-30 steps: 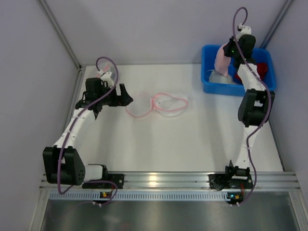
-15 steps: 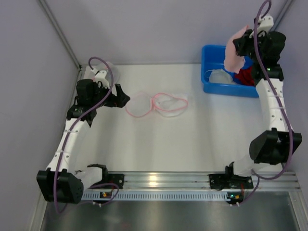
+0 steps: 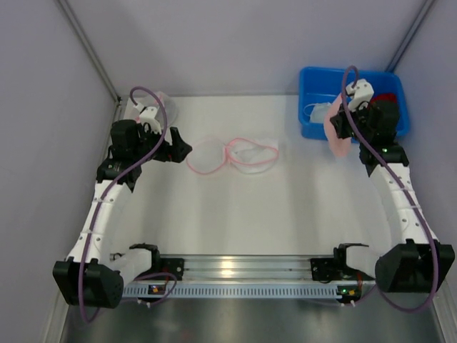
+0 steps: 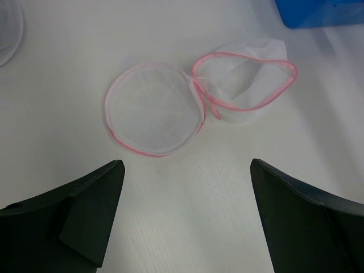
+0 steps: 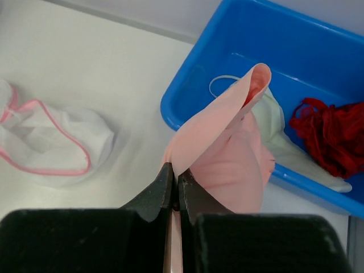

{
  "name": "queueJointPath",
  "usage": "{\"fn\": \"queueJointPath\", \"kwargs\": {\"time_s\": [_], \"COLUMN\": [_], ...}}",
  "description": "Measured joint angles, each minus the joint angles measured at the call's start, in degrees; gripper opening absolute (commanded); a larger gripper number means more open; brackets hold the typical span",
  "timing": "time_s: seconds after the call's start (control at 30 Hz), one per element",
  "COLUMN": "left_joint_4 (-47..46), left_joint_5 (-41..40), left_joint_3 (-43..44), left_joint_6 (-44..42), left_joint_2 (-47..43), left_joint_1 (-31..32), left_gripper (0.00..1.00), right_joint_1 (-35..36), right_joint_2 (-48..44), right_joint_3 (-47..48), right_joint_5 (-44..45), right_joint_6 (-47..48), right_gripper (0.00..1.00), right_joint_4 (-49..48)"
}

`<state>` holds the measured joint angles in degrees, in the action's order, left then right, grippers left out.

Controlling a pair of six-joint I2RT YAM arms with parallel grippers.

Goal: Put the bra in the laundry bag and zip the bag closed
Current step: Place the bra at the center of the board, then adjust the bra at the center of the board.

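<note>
Pink bra [image 5: 223, 152] pinched tight in my right tool [image 5: 173, 183] | laundry bag [image 3: 246, 154] lies left of it, nearer my left tool [image 4: 186, 168], spread wide, empty.

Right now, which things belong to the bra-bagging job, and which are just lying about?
Job: soft pink bra, pinched in the right fingers; white mesh laundry bag with pink trim.
Lying about: blue plastic bin; tangled red cloth and white cloth inside it.

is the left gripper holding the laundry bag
No, in the left wrist view the left gripper stands open and empty, while the laundry bag lies on the table ahead of it, untouched.
</note>
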<state>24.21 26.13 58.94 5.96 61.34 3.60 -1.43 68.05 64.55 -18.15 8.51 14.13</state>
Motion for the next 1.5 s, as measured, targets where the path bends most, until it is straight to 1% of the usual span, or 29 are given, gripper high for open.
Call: {"fn": "queueJointPath", "kwargs": {"time_s": [0.07,0.13,0.17,0.2,0.23,0.27,0.3,0.33,0.37,0.4,0.5,0.53,0.6,0.63,0.7,0.73,0.87,0.9,1.03,1.17,1.27,1.4,1.5], "left_joint_4": [0.0,0.1,0.1,0.1,0.1,0.1,0.1,0.2,0.3,0.5,0.8,0.9,1.0,1.1,1.1,1.1,1.2,1.2,1.3,1.5,1.7,1.7,1.8], "left_joint_5": [0.0,0.0,0.0,0.0,0.0,0.0,0.0,0.0,0.0,0.0,0.0,0.0,0.1,0.1,0.3,0.3,0.6,0.7,1.1,1.3,1.3,1.3,1.3], "left_joint_3": [0.0,0.0,0.0,0.0,0.0,0.0,0.0,0.0,0.0,0.0,0.0,0.0,0.0,0.0,0.0,0.0,0.0,-0.1,-0.6,-1.2,-1.4,-1.5,-1.8], "left_joint_6": [0.0,0.0,0.0,0.0,0.0,0.0,-0.1,-0.1,-0.1,-0.2,-0.6,-0.8,-1.1,-1.2,-1.2,-1.2,-1.4,-1.4,-1.4,-1.4,-1.5,-1.6,-1.6], "left_joint_2": [0.0,0.0,0.0,0.0,0.0,0.0,0.0,0.0,0.0,0.0,-0.2,-0.3,-0.7,-0.8,-1.0,-1.0,-1.0,-1.0,-1.0,-1.0,-1.0,-1.0,-1.0], "left_joint_1": [0.0,0.0,0.0,0.0,0.0,0.0,0.0,0.0,0.0,0.0,0.0,0.0,0.0,0.0,0.0,0.0,0.0,0.0,0.0,0.0,0.0,0.0,0.0], "left_gripper": [0.98,0.98,0.98,0.98,0.98,0.98,0.98,0.98,0.98,0.98,0.98,0.98,0.98,0.98,0.98,0.98,0.98,0.98,0.98,0.98,0.98,0.98,0.98], "right_joint_1": [2.8,7.3,9.7,12.2,15.2,17.4,19.5,21.6,23.5,24.9,27.1,27.1,25.5,24.3,20.9,18.7,10.6,8.8,6.1,6.2,6.7,7.9,9.7], "right_joint_2": [-2.5,-5.3,-6.6,-7.5,-8.0,-7.9,-7.4,-7.0,-6.7,-6.7,-8.2,-8.8,-9.4,-9.4,-8.6,-7.7,-1.9,0.5,9.6,18.7,24.1,29.3,32.7], "right_joint_3": [-3.1,-7.3,-9.4,-11.1,-12.5,-13.2,-13.6,-13.6,-13.6,-13.6,-14.0,-14.0,-13.5,-13.1,-12.0,-11.5,-9.1,-8.5,-5.6,-0.8,2.8,6.4,8.0], "right_joint_5": [1.4,3.3,4.1,4.9,5.5,5.5,5.2,4.6,3.6,2.6,1.4,1.5,0.7,0.4,-0.2,-0.9,-1.8,-1.9,-1.9,-2.0,-1.3,0.7,2.5], "right_joint_6": [1.8,4.1,5.5,6.7,8.0,9.0,10.0,11.2,12.2,13.0,13.6,13.5,13.3,13.0,12.3,11.8,10.1,9.8,9.9,9.9,9.8,9.8,9.8], "right_gripper": [0.0,0.0,0.02,0.07,0.23,0.34,0.49,0.74,0.81,0.82,0.81,0.78,0.76,0.71,0.68,0.64,0.59,0.55,0.47,0.47,0.49,0.55,0.55], "right_joint_4": [-0.4,-1.7,-2.0,-2.0,-1.6,-0.3,1.2,3.2,5.4,7.2,9.9,10.2,11.2,11.7,12.5,12.7,12.7,12.5,12.3,12.1,11.2,10.0,8.4]}}
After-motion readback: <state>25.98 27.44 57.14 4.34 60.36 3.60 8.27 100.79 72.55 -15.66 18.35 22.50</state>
